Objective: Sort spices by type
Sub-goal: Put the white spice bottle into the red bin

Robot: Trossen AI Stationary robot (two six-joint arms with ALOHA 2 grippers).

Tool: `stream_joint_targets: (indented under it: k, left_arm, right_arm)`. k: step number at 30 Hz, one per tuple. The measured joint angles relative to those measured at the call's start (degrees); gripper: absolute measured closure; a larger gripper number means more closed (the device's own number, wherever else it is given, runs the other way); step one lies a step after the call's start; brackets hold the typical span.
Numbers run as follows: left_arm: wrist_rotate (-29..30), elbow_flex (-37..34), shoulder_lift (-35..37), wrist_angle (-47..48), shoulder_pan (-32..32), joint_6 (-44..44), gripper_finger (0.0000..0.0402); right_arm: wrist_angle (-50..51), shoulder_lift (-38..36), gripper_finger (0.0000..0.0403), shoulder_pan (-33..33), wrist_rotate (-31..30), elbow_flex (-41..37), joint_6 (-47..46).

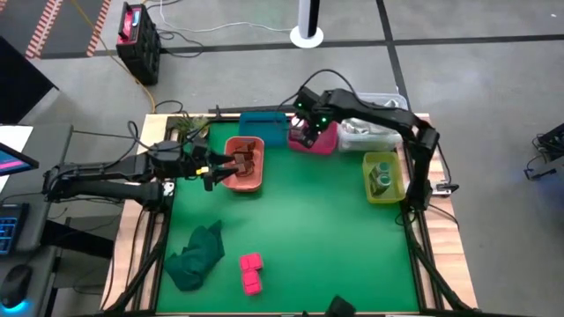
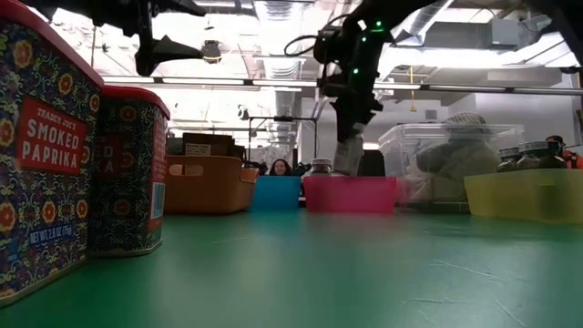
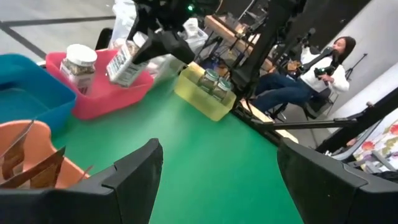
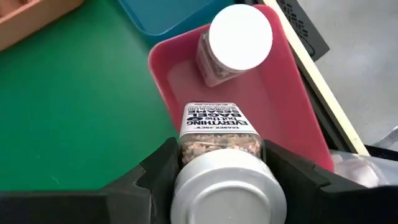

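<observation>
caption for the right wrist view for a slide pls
Right pincer holding a white-capped Everything But The Bagel seasoning jar above the pink tray, where a second white-lidded jar already stands.

Two smoked paprika tins (image 2: 46, 155) are seen standing side by side at the near left of the green counter (image 2: 346, 264). Farther back, an orange bin (image 2: 205, 185), a blue bin (image 2: 275, 193), a pink bin (image 2: 351, 194) and a yellow bin (image 2: 524, 195) are lined up. The right tool (image 2: 349, 155) is lowered over the pink bin.
</observation>
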State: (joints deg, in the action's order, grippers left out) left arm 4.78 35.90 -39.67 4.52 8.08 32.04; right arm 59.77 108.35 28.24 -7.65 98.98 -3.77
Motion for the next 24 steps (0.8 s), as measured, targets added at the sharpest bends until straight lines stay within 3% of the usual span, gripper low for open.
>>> stream_joint_targets:
  k: [15,24]
  left_arm:
    - [0.06,0.00,-0.01,6.27,0.00,-0.76,0.0102]
    - [0.17,0.04,-0.04,7.54,0.00,-2.20,0.0102]
  right_arm:
    - [-0.93,2.69,0.0179,4.53,-0.29,0.83,4.26]
    - [-1.66,3.05,0.0178,7.50,1.88,0.83,17.93]
